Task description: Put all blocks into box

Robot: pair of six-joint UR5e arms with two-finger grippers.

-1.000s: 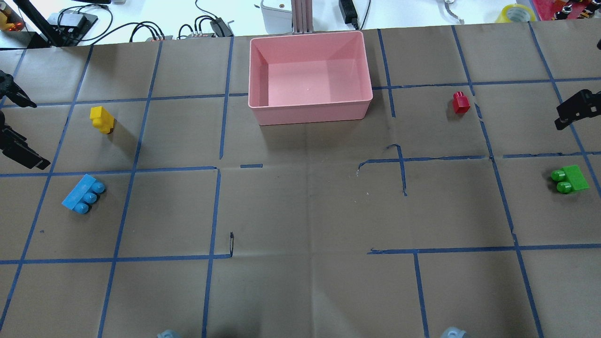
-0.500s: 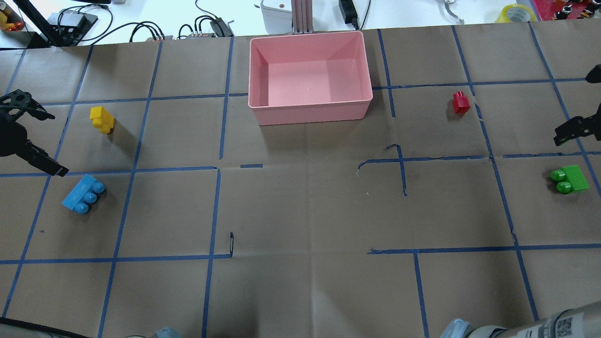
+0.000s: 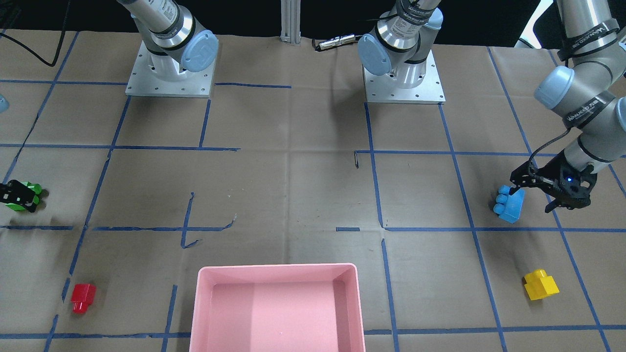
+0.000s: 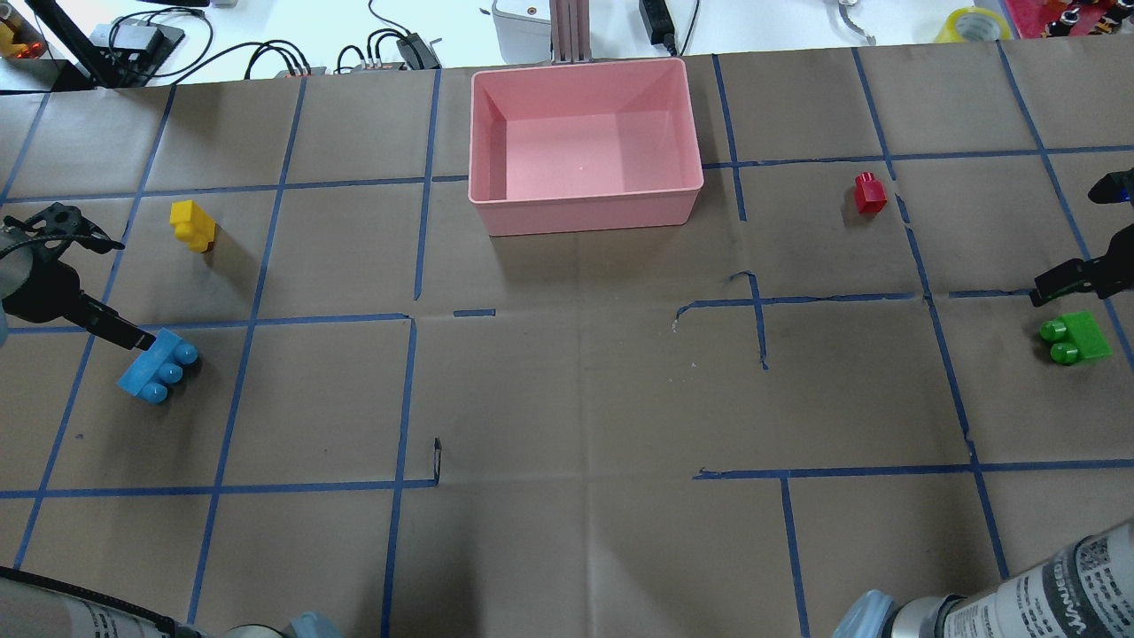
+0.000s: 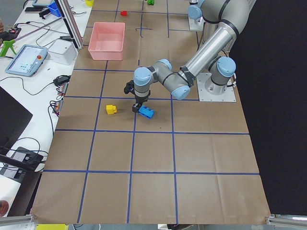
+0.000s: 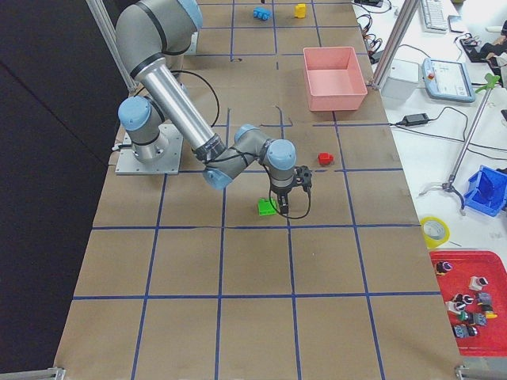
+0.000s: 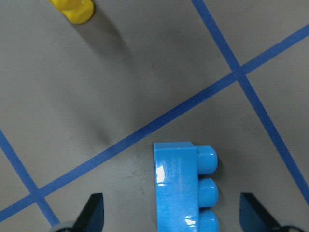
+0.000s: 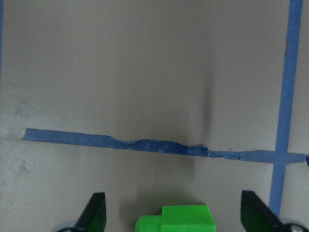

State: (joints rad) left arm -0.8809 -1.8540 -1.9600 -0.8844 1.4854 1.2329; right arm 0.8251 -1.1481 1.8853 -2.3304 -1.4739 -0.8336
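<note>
The pink box (image 4: pixel 585 213) stands empty at the far middle of the table and also shows in the front view (image 3: pixel 276 268). The light blue block (image 4: pixel 158 365) lies on its side at the left. My left gripper (image 4: pixel 133 292) is open just above its far end. In the left wrist view the block (image 7: pixel 176 188) sits between the open fingers (image 7: pixel 94 212). The yellow block (image 4: pixel 192 225) lies beyond it. The green block (image 4: pixel 1076 338) lies at the right, with my right gripper (image 4: pixel 1090 235) open just beyond it. The right wrist view shows it (image 8: pixel 174 218) low between the fingers. The red block (image 4: pixel 870 193) stands right of the box.
Brown paper with a blue tape grid covers the table. Cables and devices (image 4: pixel 399 49) and a yellow tape roll (image 4: pixel 974 25) lie past the far edge. The two arm bases (image 3: pixel 168 73) stand at the near side.
Both grippers have come in from the table's sides, the left towards the light blue block, the right towards the green block. No block has moved.
</note>
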